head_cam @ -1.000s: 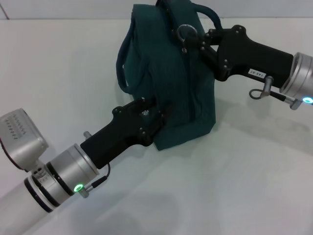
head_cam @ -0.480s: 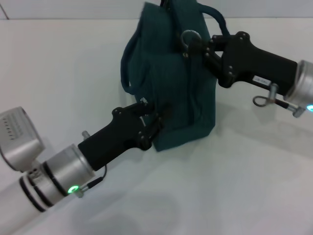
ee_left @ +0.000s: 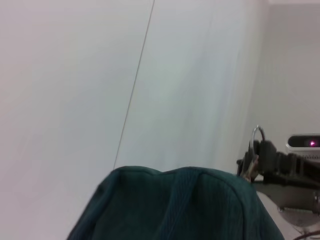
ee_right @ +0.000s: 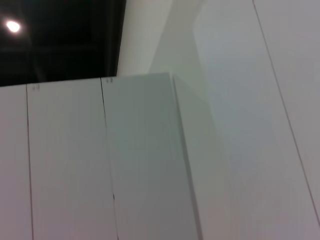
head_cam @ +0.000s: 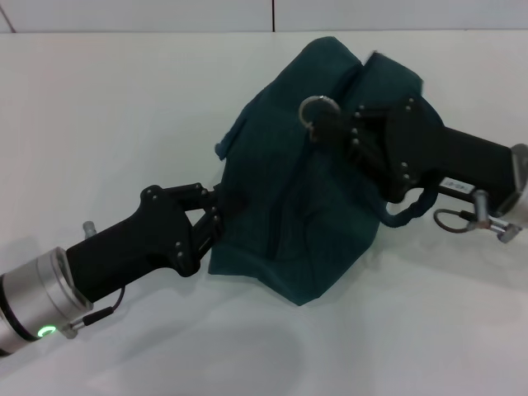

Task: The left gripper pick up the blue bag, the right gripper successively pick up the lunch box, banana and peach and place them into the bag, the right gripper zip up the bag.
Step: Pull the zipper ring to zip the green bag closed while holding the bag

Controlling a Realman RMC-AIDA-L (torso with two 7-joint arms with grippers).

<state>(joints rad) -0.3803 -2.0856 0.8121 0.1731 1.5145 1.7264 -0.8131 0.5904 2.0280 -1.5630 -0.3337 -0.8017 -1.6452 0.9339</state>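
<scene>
The right gripper (head_cam: 326, 124) is clamped on the zipper ring (head_cam: 314, 107) atop the blue bag (head_cam: 313, 206). The left gripper (head_cam: 216, 216) grips the bag's left edge. Over the last second the bag has turned and tilted to the right, still held upright, suggesting zipping is underway. Bag contents and zipper track are hidden.

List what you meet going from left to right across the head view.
Left arm's silver wrist → left gripper at the bag's edge → blue bag → metal ring → right gripper on the bag → right arm's silver wrist.
</scene>
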